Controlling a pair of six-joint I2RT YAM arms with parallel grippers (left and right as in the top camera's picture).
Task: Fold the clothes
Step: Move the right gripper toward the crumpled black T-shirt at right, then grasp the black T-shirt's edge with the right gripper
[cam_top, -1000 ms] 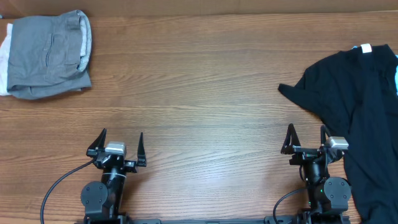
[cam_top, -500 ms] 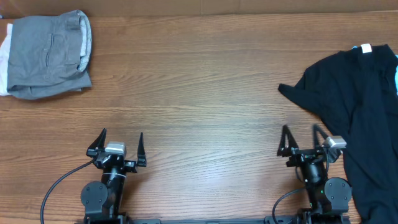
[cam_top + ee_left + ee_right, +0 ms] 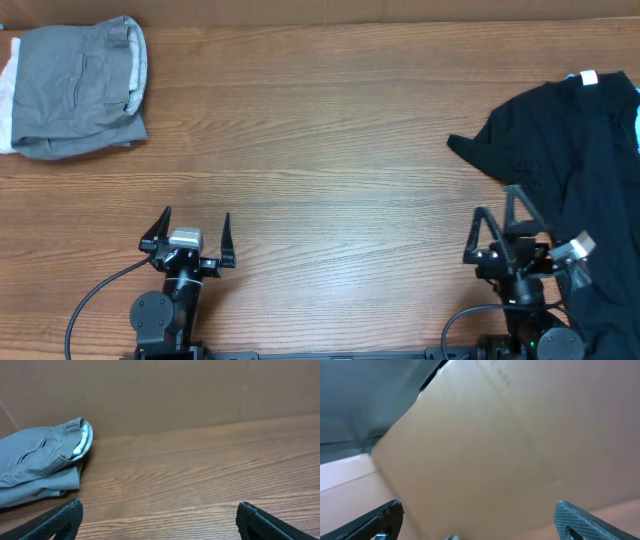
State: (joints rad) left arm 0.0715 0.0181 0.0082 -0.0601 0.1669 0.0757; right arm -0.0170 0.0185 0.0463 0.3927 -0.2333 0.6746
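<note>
Overhead, the black T-shirt (image 3: 570, 140) lies unfolded at the right edge of the counter (image 3: 330, 150). The right pincer (image 3: 497, 202) is open and empty just beside it. The left pincer (image 3: 196, 213), also open and empty, is well apart.

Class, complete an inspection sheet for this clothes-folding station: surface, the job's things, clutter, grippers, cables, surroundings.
Surface: wooden table, no spills seen.
Job's things: black shirt, unfolded and rumpled at the right edge, with its white neck label at the far end.
Clutter: folded grey garment in the far left corner, something white under it.
Grippers: left gripper open, empty; right gripper open, tilted, empty, beside the shirt.
Cables: black cable curves from the left arm; second cable by the right base.
Surroundings: cardboard wall behind the table.
</note>
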